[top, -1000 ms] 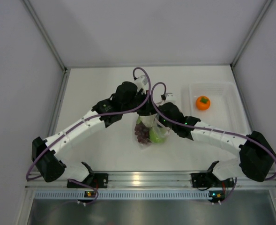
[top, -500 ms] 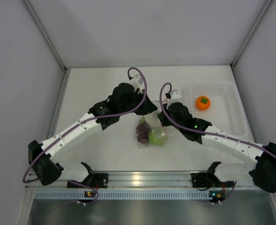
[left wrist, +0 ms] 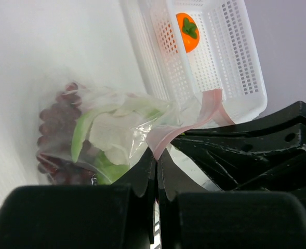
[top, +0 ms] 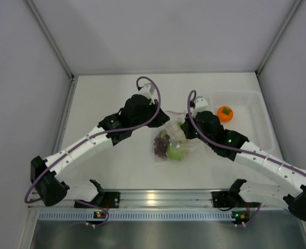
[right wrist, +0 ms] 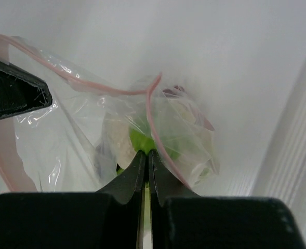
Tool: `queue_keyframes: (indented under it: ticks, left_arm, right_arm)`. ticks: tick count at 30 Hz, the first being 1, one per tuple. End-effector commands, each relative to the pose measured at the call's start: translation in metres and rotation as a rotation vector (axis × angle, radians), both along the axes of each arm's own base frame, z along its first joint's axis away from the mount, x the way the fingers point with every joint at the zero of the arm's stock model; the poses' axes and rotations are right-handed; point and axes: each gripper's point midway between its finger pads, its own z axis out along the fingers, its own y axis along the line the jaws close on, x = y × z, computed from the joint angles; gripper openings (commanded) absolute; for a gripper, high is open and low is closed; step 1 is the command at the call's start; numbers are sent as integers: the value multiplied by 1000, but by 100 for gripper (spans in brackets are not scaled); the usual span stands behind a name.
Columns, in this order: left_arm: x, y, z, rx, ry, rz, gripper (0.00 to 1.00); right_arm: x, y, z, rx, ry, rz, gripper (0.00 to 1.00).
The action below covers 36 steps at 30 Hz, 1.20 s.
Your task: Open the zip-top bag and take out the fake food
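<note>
With left end effector [left wrist: 157,155] and right end effector [right wrist: 145,154] each clamped on a zip-top bag [left wrist: 111,129] lip, draw them apart evenly.

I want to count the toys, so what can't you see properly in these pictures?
Top view: the left gripper and right gripper tips hide under their own wrists.
Right wrist view: the green apple is blurred behind the zip-top bag plastic.
Left wrist view: the grape bunch is partly covered by the leafy vegetable; the tray is cut off by the top edge.
</note>
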Motion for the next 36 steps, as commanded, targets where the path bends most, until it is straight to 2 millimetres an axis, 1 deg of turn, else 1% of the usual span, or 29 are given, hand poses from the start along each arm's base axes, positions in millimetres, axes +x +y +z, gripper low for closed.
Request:
queue_keyframes:
  ticks: [1,3,4,7,8,10,13,14,15,17,18,20,21,22,23,24,25,26,27,28,29,31,33,36]
  left_arm:
    - [8,9,30,-58,-87,62,0]
    - [9,11,28,-52,-89,72,0]
    - [10,11,27,-49,-88,76,0]
    - [10,11,24,-45,-84,78,0]
    - [11,11,24,-44,-85,81,0]
    - [12,12,21,-36,-84,92,0]
    - [15,17,18,-23,-89,116,0]
    - [16,18,16,-18,-88,122,0]
    - [16,18,15,-14,-90,124,0]
    - [16,14,12,-12,-80,108,0]
    - [15,11,11,-13,-74,92,0]
    - [9,0,13,-33,-54,37,0]
    - [7,-3,14,-42,-49,20,0]
    - [3,-7,16,-51,-41,-11,0]
    - [4,-9,19,-57,-43,-12,0]
    - [-2,-14,21,-69,-37,-46,0]
    - [-5,-16,24,-76,-39,-65,0]
    - [-8,-19,27,-79,-44,-85,0]
    - [-12,-22,31,-86,-50,-103,0]
    - [-14,-24,34,-89,-57,-117,0]
    - [-17,-26,37,-91,-64,-138,0]
    - [-22,-31,39,-89,-75,-166,0]
    - [-25,-34,38,-76,-86,-193,0]
    - [-19,-30,29,-44,-96,-162,0]
  right_arm:
    - [-4,-7,49,37,-99,3,0]
    - [-7,-10,53,44,-106,7,0]
    - [-10,-13,58,53,-117,14,0]
    - [-18,-9,73,89,-144,71,0]
    - [-24,-2,76,106,-145,121,0]
    - [-27,-1,83,117,-160,147,0]
    - [-33,8,93,131,-169,216,0]
    - [-39,15,98,152,-173,269,0]
    - [-42,18,105,166,-181,294,0]
    - [-48,27,110,185,-175,351,0]
    - [-48,30,118,199,-186,363,0]
    - [-45,36,118,196,-178,369,0]
    - [-41,36,122,191,-180,359,0]
    - [-36,40,117,173,-166,346,0]
    - [-28,37,115,155,-164,304,0]
    - [-22,36,116,152,-159,272,0]
    - [-15,39,109,133,-140,250,0]
    - [-9,38,106,121,-136,220,0]
    - [-5,40,108,121,-133,205,0]
    - [0,43,101,105,-113,194,0]
    - [2,46,97,102,-102,189,0]
    - [6,54,99,120,-94,189,0]
    - [5,59,106,143,-98,207,0]
    - [1,53,124,181,-138,194,0]
